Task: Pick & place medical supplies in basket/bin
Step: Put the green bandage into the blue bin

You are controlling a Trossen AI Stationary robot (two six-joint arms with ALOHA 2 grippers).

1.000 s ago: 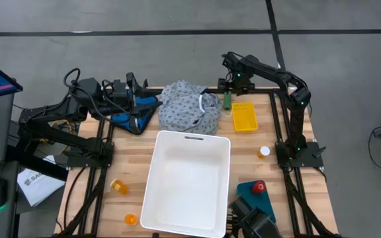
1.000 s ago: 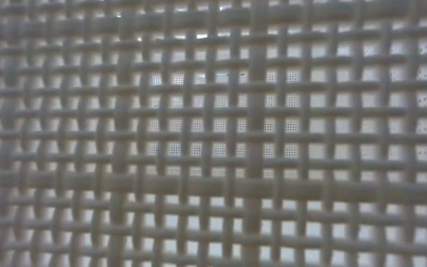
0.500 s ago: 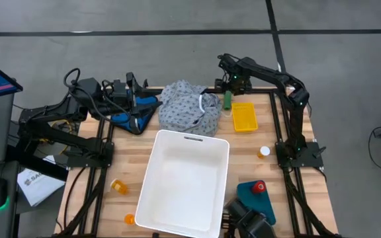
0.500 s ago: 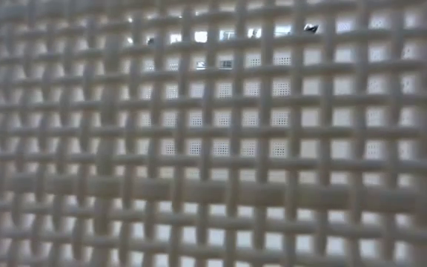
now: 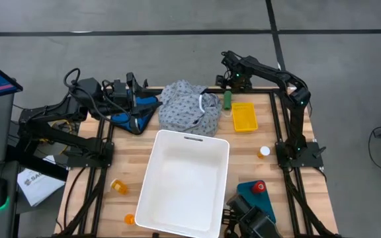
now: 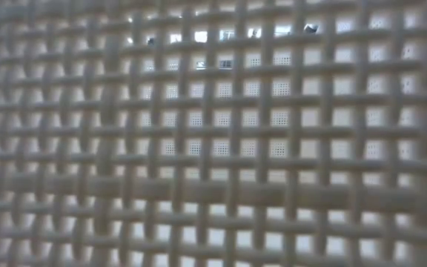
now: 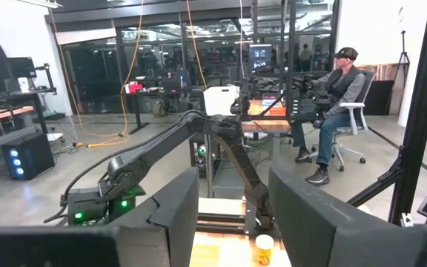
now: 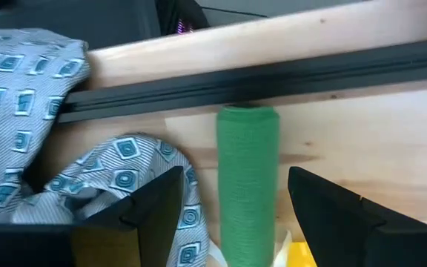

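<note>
Jaws of the right gripper [image 8: 228, 200] stand apart, straddling the green cylinder [image 8: 247, 178] without touching it. From above, the right gripper [image 5: 233, 80] hovers at the table's far edge, about 1 o'clock from the white bin [image 5: 186, 182], with the green cylinder [image 5: 227, 100] just nearer, between the dotted garment [image 5: 189, 106] and the yellow tray [image 5: 243, 117]. Its long axis runs 12 to 6, in line with the reach. The left gripper [image 7: 228, 222], fingers apart and empty, waits at 11 o'clock, well away.
</note>
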